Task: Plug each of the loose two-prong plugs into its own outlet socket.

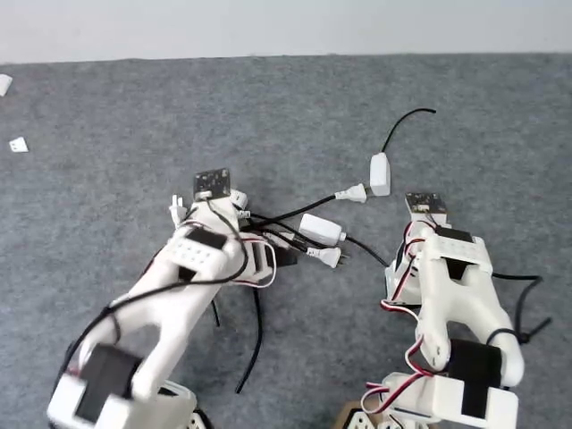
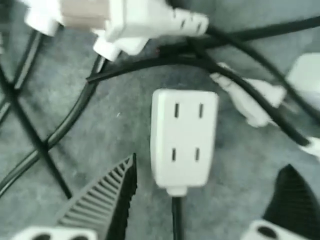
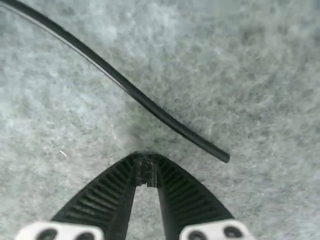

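Note:
A white outlet block [image 2: 184, 137] with two pairs of slots lies face up on the carpet, its black cord running toward my left gripper [image 2: 210, 167]. That gripper is open and hovers just short of the block with nothing between its fingers. In the high view the block [image 1: 322, 229] is hidden beneath the left gripper [image 1: 279, 254]. One white two-prong plug [image 2: 150, 20] lies beyond the block, a second [image 2: 250, 100] beside it. They also appear as one plug [image 1: 353, 193] and the other [image 1: 329, 257]. My right gripper [image 3: 146, 172] is shut and empty above bare carpet.
Black cords [image 2: 60, 125] cross in a tangle around the block. A loose black cable end [image 3: 150, 102] lies just ahead of the right gripper. Another white block [image 1: 380, 173] with a cord sits farther back. Grey carpet [image 1: 116, 125] covers the table.

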Controlling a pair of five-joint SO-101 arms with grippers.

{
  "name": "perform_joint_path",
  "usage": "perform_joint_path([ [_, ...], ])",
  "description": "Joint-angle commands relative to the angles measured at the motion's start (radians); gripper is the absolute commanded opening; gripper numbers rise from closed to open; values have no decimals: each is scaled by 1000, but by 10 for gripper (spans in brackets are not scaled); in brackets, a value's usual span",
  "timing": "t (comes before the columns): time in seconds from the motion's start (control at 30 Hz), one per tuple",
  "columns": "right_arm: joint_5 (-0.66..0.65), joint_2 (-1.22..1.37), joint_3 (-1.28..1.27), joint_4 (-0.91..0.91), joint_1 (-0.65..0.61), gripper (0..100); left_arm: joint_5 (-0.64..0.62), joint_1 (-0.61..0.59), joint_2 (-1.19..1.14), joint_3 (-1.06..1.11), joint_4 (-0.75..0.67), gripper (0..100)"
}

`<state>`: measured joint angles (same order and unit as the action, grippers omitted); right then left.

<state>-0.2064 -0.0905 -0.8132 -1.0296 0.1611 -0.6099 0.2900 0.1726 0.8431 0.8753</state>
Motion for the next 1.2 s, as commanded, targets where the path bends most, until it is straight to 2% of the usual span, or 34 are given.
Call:
perform_joint_path([
  [0.0, -43, -5, 31, 5, -45, 8, 83, 0, 244, 82, 18, 411],
  [0.17, -54, -45, 23, 24, -59, 8, 157, -31, 534, 251, 18, 410],
  [0.3, -57, -130, -38, 101, -147, 8, 189, -103, 717, 337, 17, 379],
  [0.37, -80, -183, -66, 127, -199, 8, 190, -164, 778, 361, 2, 336],
  [0.47, -84, -229, -92, 193, -277, 8, 195, -258, 809, 395, -35, 220],
  [0.6, -81, -209, -84, 254, -367, 9, 315, -353, 763, 412, -60, 81],
  [0.7, -35, -165, -41, 286, -415, 9, 388, -427, 697, 412, -103, 88],
  [0.77, -28, -127, 0, 297, -438, 17, 385, -482, 640, 412, -172, 96],
  [0.87, -26, -53, 64, 294, -481, 85, 384, -551, 517, 403, -331, 98],
  [0.93, -25, -15, 101, 289, -498, 108, 354, -574, 414, 363, -390, 98],
  [1.07, -25, -15, 141, 285, -504, 87, 322, -577, 218, 222, -387, 98],
  [1.17, -28, -64, 141, 246, -507, 87, 322, -583, 138, 131, -327, 98],
])
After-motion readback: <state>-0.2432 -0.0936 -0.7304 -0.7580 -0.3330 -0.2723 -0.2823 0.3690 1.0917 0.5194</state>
